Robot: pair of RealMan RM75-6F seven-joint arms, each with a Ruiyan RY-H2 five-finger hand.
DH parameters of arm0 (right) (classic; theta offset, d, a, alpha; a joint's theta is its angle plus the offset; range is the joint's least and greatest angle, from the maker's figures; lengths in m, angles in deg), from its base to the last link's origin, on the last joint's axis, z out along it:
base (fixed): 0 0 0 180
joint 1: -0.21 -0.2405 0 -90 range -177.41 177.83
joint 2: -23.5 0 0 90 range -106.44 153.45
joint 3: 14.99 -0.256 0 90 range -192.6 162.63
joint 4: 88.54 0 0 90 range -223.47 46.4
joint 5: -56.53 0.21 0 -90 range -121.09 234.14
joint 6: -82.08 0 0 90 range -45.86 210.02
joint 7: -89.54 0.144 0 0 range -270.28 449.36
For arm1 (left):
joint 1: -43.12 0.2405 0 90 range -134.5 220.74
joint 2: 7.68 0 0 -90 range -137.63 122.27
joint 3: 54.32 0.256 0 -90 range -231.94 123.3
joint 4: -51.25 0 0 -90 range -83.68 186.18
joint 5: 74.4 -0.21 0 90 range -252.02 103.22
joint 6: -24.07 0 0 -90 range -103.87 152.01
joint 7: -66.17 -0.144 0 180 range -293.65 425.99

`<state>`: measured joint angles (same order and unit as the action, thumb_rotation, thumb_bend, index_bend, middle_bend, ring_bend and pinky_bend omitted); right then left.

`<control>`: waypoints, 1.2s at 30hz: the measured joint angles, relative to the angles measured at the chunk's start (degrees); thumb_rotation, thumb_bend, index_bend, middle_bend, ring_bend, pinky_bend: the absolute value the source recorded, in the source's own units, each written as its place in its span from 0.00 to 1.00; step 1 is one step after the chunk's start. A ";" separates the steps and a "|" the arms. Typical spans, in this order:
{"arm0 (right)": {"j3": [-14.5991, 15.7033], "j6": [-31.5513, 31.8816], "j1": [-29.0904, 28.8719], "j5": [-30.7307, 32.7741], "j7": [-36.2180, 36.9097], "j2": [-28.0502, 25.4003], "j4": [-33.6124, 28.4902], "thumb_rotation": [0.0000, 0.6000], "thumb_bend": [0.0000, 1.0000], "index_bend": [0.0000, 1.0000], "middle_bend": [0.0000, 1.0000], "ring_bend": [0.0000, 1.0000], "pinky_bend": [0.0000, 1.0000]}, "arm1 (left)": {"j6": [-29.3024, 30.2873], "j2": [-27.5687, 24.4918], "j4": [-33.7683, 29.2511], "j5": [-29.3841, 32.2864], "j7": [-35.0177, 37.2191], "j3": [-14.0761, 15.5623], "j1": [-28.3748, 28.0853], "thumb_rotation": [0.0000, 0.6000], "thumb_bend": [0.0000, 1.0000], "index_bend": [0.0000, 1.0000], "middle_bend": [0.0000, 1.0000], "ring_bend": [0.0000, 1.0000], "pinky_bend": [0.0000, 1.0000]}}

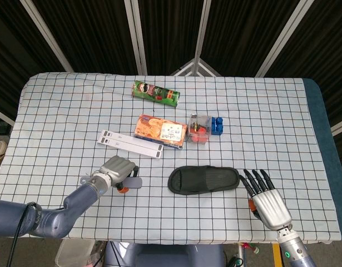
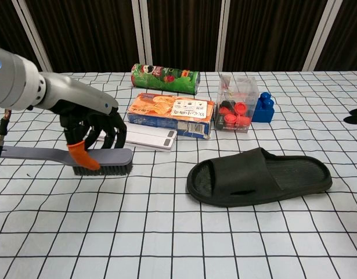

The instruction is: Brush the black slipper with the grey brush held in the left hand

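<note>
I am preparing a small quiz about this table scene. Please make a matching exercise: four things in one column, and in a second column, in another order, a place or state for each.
Things:
1. grey brush
2. black slipper
3. green can
4. right hand

Places or states:
A. lies on its side at the far end of the table
B. open, fingers spread, holds nothing
C. held by the left hand
D. lies alone on the cloth, nothing touches it

Pairs: 1-C, 2-D, 3-A, 4-B
</note>
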<state>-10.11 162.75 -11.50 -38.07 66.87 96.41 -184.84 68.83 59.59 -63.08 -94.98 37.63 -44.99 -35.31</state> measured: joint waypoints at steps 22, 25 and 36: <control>-1.53 -4.11 -0.06 3.70 -1.26 0.77 0.80 1.00 0.60 0.00 0.02 0.00 0.03 | 10.16 13.50 9.47 -19.39 -5.45 3.10 13.97 1.00 0.21 0.24 0.47 0.36 0.37; -1.56 -4.44 -0.09 3.84 -1.33 0.82 0.82 1.00 0.60 0.00 0.02 0.00 0.03 | 9.64 13.04 9.28 -19.53 -5.12 2.64 14.45 1.00 0.15 0.19 0.44 0.31 0.32; -1.85 -4.70 0.11 4.37 -1.71 0.71 0.63 1.00 0.60 0.00 0.02 0.00 0.03 | 9.72 11.49 7.52 -21.55 -5.02 1.18 16.03 1.00 0.08 0.05 0.23 0.17 0.22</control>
<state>-11.96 158.05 -11.39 -33.70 65.17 97.12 -184.21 78.55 71.08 -55.56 -116.52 32.60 -43.81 -19.28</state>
